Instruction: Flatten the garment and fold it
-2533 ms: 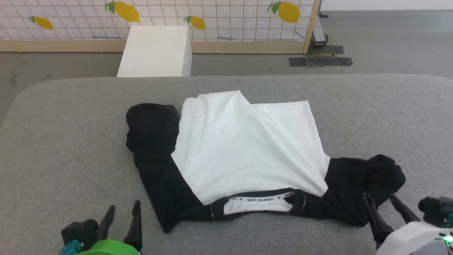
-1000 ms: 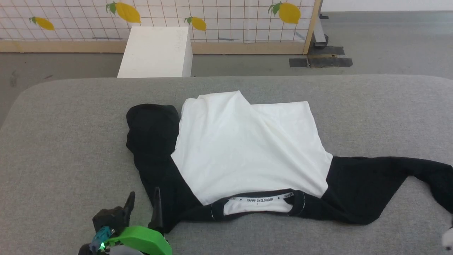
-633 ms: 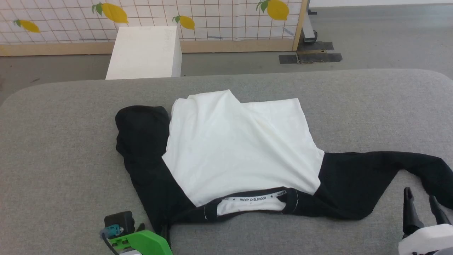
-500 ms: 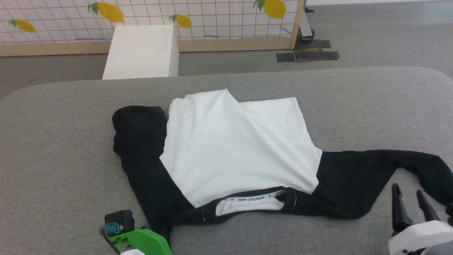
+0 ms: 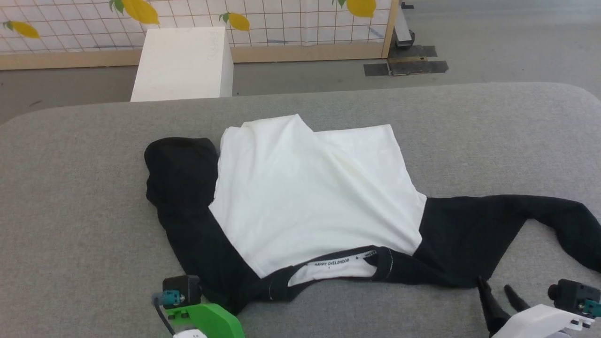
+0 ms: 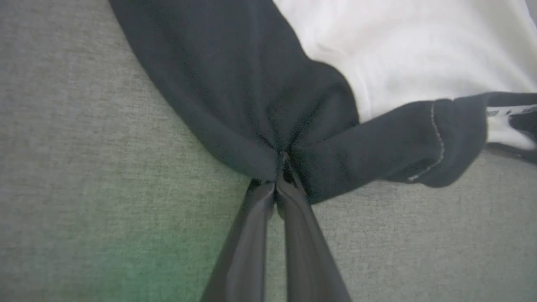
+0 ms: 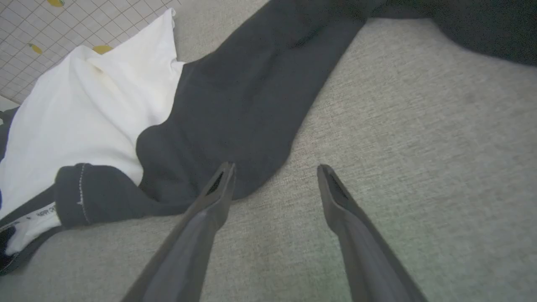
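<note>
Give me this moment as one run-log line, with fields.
task: flatten garment | left gripper: shut on black cloth near collar | right gripper: open, beside black sleeve, holding nothing

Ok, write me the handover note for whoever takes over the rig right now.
Left gripper: shut on the garment, pinching black fabric beside the collar.
Right gripper: open, empty, over the grey surface near the right sleeve.
Garment: collar towards the robot; right sleeve stretched out, left sleeve bunched, white body creased.
Done: right sleeve laid out. Left: spread left sleeve, smooth body, fold.
</note>
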Robot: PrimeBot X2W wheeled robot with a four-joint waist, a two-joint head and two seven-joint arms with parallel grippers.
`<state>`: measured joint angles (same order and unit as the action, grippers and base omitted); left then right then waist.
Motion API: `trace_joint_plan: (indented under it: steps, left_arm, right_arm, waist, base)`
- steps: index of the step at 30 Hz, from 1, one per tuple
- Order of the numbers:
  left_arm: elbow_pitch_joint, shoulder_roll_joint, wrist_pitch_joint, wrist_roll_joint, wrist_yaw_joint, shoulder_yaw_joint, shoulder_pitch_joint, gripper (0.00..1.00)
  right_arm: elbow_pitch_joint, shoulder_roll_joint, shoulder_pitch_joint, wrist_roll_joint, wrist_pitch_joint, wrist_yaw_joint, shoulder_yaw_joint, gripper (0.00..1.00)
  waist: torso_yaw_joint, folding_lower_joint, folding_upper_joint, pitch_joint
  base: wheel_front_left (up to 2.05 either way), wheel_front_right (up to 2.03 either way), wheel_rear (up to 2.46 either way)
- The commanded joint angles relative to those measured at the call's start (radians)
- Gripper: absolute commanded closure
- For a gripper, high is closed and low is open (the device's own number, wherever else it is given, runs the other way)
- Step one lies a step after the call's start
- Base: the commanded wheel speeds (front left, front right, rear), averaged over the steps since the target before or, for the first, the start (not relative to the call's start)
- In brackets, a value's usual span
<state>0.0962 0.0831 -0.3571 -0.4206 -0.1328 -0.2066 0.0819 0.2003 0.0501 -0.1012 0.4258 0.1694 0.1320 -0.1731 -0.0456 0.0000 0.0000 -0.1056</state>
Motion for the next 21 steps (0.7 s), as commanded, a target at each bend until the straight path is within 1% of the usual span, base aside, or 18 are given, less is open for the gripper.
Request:
trace_joint_plan:
  steps: [1, 7, 13, 14, 15, 16, 17, 19, 21]
  left_arm:
    - [0.009, 0.004, 0.012, 0.004, 0.000, 0.002, 0.015, 1.00]
    - [0.015, 0.007, 0.033, 0.004, 0.007, -0.003, 0.006, 1.00]
    - [0.026, 0.001, 0.049, -0.006, 0.016, -0.017, -0.001, 1.00]
    - [0.027, 0.000, 0.052, -0.007, 0.016, -0.019, -0.002, 1.00]
    - [0.030, -0.001, 0.056, -0.009, 0.018, -0.020, -0.004, 1.00]
    - [0.032, -0.001, 0.059, -0.010, 0.019, -0.020, -0.004, 1.00]
    - [0.033, -0.001, 0.065, -0.010, 0.019, -0.020, -0.006, 1.00]
    - [0.035, 0.000, 0.076, -0.010, 0.021, -0.020, -0.008, 1.00]
    - [0.032, 0.001, 0.099, -0.009, 0.025, -0.017, -0.013, 1.00]
  right_arm:
    - [0.011, 0.000, 0.004, 0.026, 0.027, -0.001, 0.005, 0.00]
    - [0.067, 0.000, 0.056, 0.081, 0.146, -0.001, 0.025, 0.00]
    - [0.109, 0.000, 0.099, 0.099, 0.257, -0.001, 0.051, 0.00]
    - [0.110, 0.000, 0.106, 0.104, 0.262, -0.001, 0.053, 0.03]
    - [0.114, 0.000, 0.112, 0.102, 0.270, -0.001, 0.057, 0.11]
    - [0.115, 0.000, 0.117, 0.097, 0.273, -0.001, 0.060, 0.61]
    - [0.114, 0.000, 0.122, 0.092, 0.269, -0.001, 0.058, 0.78]
    - [0.113, 0.000, 0.127, 0.082, 0.265, -0.001, 0.056, 1.00]
    - [0.105, 0.000, 0.126, 0.073, 0.255, -0.001, 0.048, 1.00]
  waist:
    - [0.007, 0.0000, 0.0000, -0.003]
    - [0.037, 0.0000, 0.0000, -0.009]
    - [0.067, 0.0000, 0.0000, -0.016]
    - [0.071, 0.0000, 0.0000, -0.017]
    - [0.074, 0.0000, 0.0000, -0.018]
    - [0.076, 0.0000, 0.0000, -0.019]
    - [0.079, 0.0000, 0.0000, -0.019]
    - [0.083, 0.0000, 0.0000, -0.019]
    - [0.084, 0.0000, 0.0000, -0.018]
  base:
    - [0.00, 0.00, 0.00]
    - [0.00, 0.00, 0.00]
    - [0.00, 0.00, 0.00]
    - [0.00, 0.00, 0.00]
    - [0.00, 0.00, 0.00]
    - [0.00, 0.00, 0.00]
    - [0.00, 0.00, 0.00]
    - [0.00, 0.00, 0.00]
    - [0.00, 0.00, 0.00]
